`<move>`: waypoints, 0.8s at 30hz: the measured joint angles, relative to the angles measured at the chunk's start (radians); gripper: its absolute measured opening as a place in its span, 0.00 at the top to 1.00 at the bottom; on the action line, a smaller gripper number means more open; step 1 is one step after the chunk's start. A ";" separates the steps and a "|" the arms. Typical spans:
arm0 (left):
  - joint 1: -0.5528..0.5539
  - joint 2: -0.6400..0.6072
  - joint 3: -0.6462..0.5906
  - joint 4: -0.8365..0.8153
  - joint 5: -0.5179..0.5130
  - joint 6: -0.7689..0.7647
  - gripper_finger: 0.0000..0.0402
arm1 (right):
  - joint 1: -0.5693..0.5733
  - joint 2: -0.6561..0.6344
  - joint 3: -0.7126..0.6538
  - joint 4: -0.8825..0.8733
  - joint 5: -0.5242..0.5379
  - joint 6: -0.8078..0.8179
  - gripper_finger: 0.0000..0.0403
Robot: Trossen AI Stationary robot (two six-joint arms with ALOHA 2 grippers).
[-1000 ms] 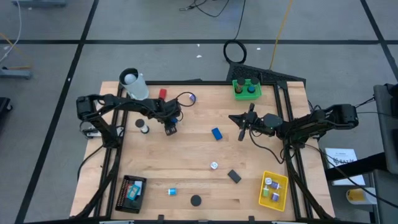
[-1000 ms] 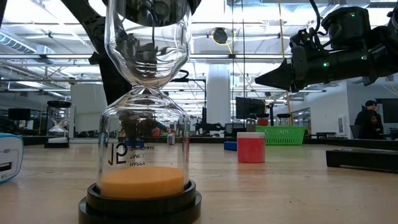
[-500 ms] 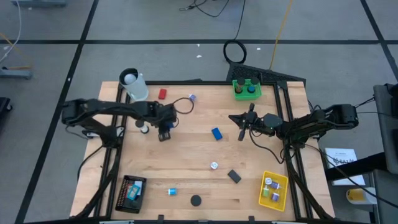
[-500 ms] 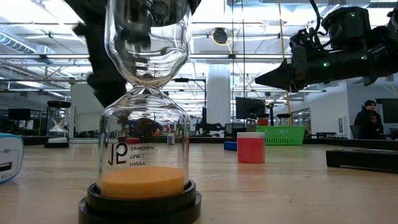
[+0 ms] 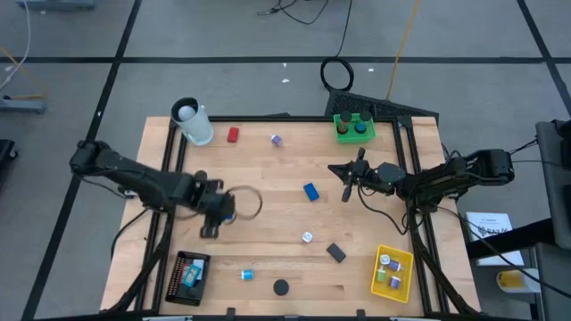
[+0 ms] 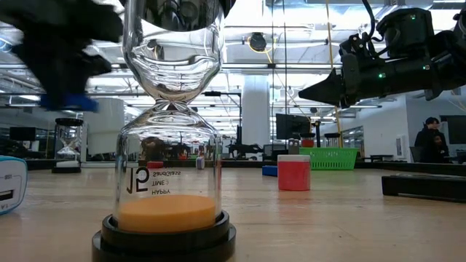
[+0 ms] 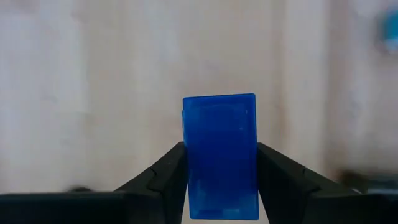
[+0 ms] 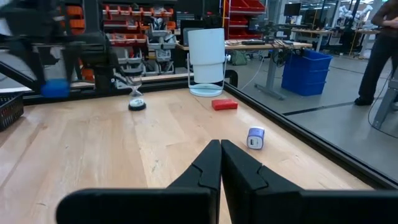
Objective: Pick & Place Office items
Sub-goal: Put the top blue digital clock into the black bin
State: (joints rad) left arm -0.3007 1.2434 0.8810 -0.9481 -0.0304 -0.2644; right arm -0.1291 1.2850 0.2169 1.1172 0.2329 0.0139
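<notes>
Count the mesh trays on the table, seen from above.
3. In the high view, the green tray sits at the table's top right, the yellow tray at its bottom right, and the black tray at its bottom left. None seems hidden.

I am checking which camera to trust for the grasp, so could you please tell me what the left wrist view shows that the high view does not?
Only the left wrist view shows the grip plainly: a blue block stands clamped between the left gripper's fingers, above the wooden table. Only the high view shows the layout: the black mesh tray, the yellow tray, the green tray, the white cup and the right gripper waiting shut over the table's right half. Both show the left gripper over bare wood.
</notes>
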 joint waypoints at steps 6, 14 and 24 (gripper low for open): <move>-0.213 0.000 0.000 0.032 0.104 -0.352 0.58 | 0.000 0.000 0.000 0.000 0.000 0.000 0.99; -0.576 0.000 0.000 0.093 0.100 -1.048 0.58 | 0.000 0.000 0.000 0.000 0.000 0.000 0.99; -0.869 0.075 0.000 0.166 -0.197 -1.726 0.58 | 0.000 0.000 0.000 0.000 0.000 0.000 0.99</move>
State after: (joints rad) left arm -1.1698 1.3183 0.8806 -0.7821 -0.2269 -1.9901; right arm -0.1291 1.2850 0.2169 1.1174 0.2329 0.0142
